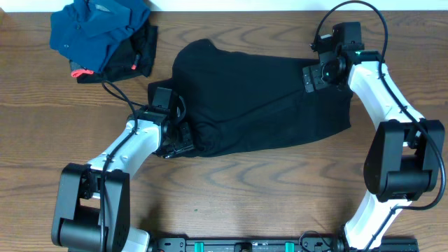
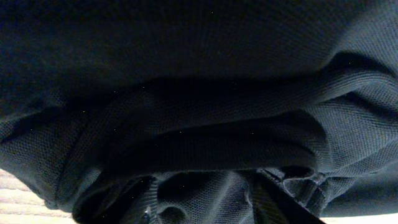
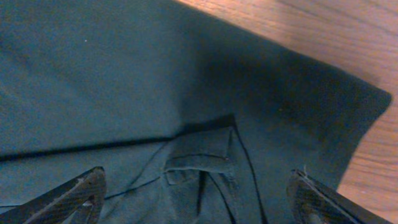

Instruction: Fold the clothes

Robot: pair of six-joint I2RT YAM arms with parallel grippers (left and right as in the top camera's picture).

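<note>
Lab: robot arms point(image 1: 133, 143), wooden table point(image 1: 266, 196)

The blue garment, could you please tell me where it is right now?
In the overhead view, the blue garment lies crumpled at the top left, left of the large black garment.

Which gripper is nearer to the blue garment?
Left. The left gripper is at the black garment's left edge, below-right of the blue garment; the right gripper is over its right end.
</note>
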